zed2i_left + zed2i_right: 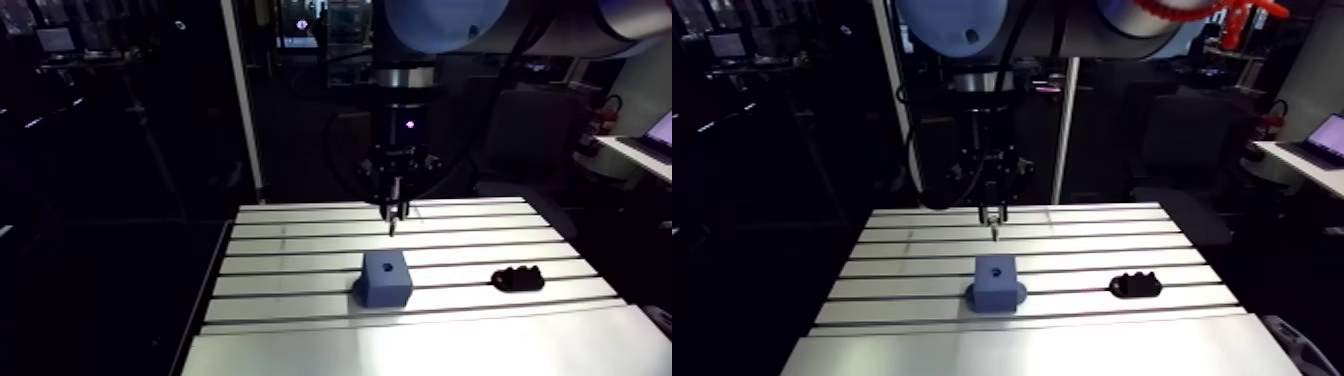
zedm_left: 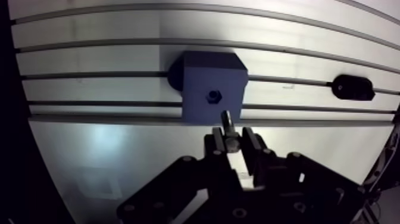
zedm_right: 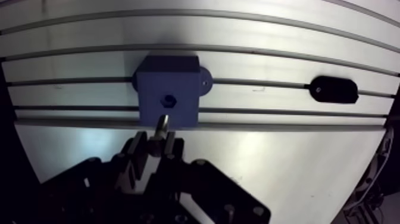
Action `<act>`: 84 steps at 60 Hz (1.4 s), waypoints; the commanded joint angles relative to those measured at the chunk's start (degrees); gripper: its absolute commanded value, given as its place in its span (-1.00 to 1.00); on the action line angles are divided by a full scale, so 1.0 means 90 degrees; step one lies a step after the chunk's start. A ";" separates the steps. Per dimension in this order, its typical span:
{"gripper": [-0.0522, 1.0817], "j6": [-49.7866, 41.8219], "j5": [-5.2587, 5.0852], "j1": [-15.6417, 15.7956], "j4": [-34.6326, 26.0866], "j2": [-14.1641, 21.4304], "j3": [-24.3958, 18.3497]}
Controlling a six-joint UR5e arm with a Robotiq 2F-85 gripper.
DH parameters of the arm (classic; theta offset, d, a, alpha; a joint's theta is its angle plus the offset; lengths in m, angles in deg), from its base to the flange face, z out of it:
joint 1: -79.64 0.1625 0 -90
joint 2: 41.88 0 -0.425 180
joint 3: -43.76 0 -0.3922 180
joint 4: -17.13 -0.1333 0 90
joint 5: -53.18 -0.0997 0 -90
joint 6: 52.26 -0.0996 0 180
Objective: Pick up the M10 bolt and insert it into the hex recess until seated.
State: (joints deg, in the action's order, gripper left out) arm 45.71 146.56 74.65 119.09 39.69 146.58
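Note:
My gripper (image 2: 233, 140) is shut on the M10 bolt (image 2: 227, 123), whose grey threaded shank sticks out past the fingertips (image 2: 218, 143). A blue block (image 2: 213, 86) with a hex recess (image 2: 213, 95) in its top face lies just ahead of the bolt's tip in the wrist view. In the arm view the gripper (image 1: 394, 212) hangs above the slotted table, behind the blue block (image 1: 386, 277), with the bolt (image 1: 392, 226) pointing down and clear of the table surface.
A black holder (image 1: 518, 278) lies on the slotted aluminium table (image 1: 300, 245) to the right of the block. The same black holder (image 2: 353, 87) shows in the wrist view, off to the side of the block. T-slots run across the table.

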 commanded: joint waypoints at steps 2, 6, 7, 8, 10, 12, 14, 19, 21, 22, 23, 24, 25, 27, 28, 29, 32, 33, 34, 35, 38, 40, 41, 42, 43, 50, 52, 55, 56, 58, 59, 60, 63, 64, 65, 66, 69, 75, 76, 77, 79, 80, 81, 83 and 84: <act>0.39 0.0172 -0.0027 -0.0013 0.0208 -0.0054 0.0093; 0.39 0.0164 -0.0038 -0.0004 0.0244 -0.0064 0.0094; 0.39 0.0164 -0.0047 -0.0002 0.0264 -0.0072 0.0094; 0.39 0.0164 -0.0047 -0.0002 0.0264 -0.0072 0.0094; 0.39 0.0172 -0.0056 -0.0010 0.0284 -0.0074 0.0094; 0.39 0.0165 -0.0058 -0.0012 0.0304 -0.0082 0.0102; 0.39 0.0164 -0.0058 -0.0012 0.0331 -0.0083 0.0103; 0.39 0.0208 -0.0068 -0.0012 0.0393 -0.0103 0.0123; 0.39 0.0220 -0.0076 -0.0012 0.0403 -0.0111 0.0123; 0.39 0.0230 -0.0077 -0.0012 0.0404 -0.0129 0.0123; 0.39 0.0230 -0.0077 -0.0012 0.0404 -0.0129 0.0123; 0.39 0.0240 -0.0086 -0.0012 0.0405 -0.0140 0.0123; 0.39 0.0240 -0.0086 -0.0012 0.0405 -0.0140 0.0123; 0.39 0.0241 -0.0087 -0.0020 0.0405 -0.0142 0.0123; 0.39 0.0242 -0.0087 -0.0021 0.0405 -0.0142 0.0131; 0.39 0.0242 -0.0087 -0.0021 0.0405 -0.0142 0.0131; 0.39 0.0242 -0.0105 -0.0020 0.0405 -0.0142 0.0133; 0.39 0.0242 -0.0115 -0.0021 0.0405 -0.0142 0.0141; 0.39 0.0242 -0.0115 -0.0021 0.0405 -0.0142 0.0141; 0.39 0.0233 -0.0125 -0.0013 0.0405 -0.0142 0.0159; 0.39 0.0232 -0.0143 -0.0020 0.0413 -0.0142 0.0178; 0.39 0.0240 -0.0162 -0.0021 0.0406 -0.0142 0.0189; 0.39 0.0241 -0.0173 -0.0022 0.0405 -0.0142 0.0199; 0.39 0.0241 -0.0173 -0.0022 0.0405 -0.0142 0.0199; 0.39 0.0242 -0.0192 -0.0030 0.0405 -0.0142 0.0226; 0.39 0.0242 -0.0234 -0.0051 0.0413 -0.0142 0.0269; 0.39 0.0250 -0.0234 -0.0059 0.0414 -0.0142 0.0278; 0.39 0.0250 -0.0224 -0.0069 0.0414 -0.0142 0.0288; 0.39 0.0250 -0.0224 -0.0069 0.0414 -0.0142 0.0288; 0.39 0.0251 -0.0224 -0.0070 0.0414 -0.0142 0.0289; 0.39 0.0251 -0.0224 -0.0070 0.0414 -0.0142 0.0289; 0.39 0.0251 -0.0224 -0.0070 0.0414 -0.0142 0.0289; 0.39 0.0251 -0.0223 -0.0070 0.0414 -0.0142 0.0289; 0.39 0.0251 -0.0224 -0.0070 0.0414 -0.0142 0.0297; 0.39 0.0251 -0.0224 -0.0070 0.0414 -0.0142 0.0297; 0.39 0.0251 -0.0216 -0.0070 0.0414 -0.0142 0.0307; 0.39 0.0251 -0.0215 -0.0070 0.0414 -0.0142 0.0317; 0.39 0.0251 -0.0234 -0.0070 0.0414 -0.0142 0.0338; 0.39 0.0251 -0.0226 -0.0070 0.0414 -0.0142 0.0338; 0.39 0.0251 -0.0226 -0.0070 0.0414 -0.0142 0.0338; 0.39 0.0251 -0.0224 -0.0070 0.0414 -0.0142 0.0354; 0.39 0.0251 -0.0224 -0.0070 0.0414 -0.0142 0.0354; 0.39 0.0251 -0.0224 -0.0070 0.0414 -0.0142 0.0365; 0.39 0.0251 -0.0216 -0.0070 0.0414 -0.0142 0.0375; 0.39 0.0251 -0.0216 -0.0070 0.0414 -0.0142 0.0375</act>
State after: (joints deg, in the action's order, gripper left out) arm 47.98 144.54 74.02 122.82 38.41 149.56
